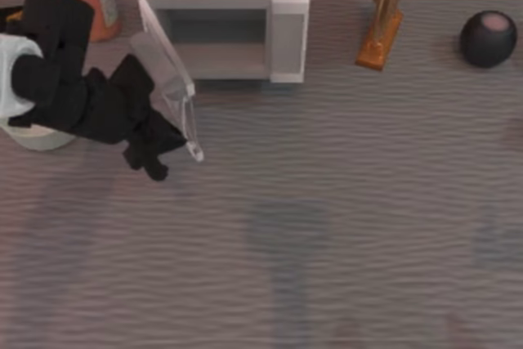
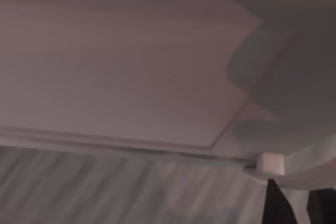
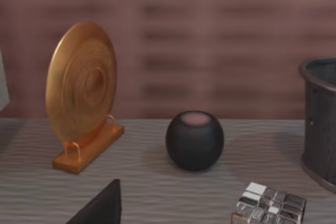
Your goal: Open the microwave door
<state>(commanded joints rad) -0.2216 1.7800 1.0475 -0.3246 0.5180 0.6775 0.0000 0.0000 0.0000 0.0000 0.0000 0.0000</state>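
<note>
Top view: one microwave [image 1: 226, 6] stands at the table's far left; its one microwave door [image 1: 167, 71] is swung open toward the near left. Left gripper [image 1: 167, 149] is at the door's handle end, fingers apart beside the handle [image 1: 191, 124]. Right arm is outside this view; whether its fingers are apart cannot be told. One orange disc on a stand [image 1: 384, 14] and one dark sphere [image 1: 488, 38] sit far right.

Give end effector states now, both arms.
Left end effector: at the microwave door's handle edge, fingers apart.
Right end effector: not in view.
</note>
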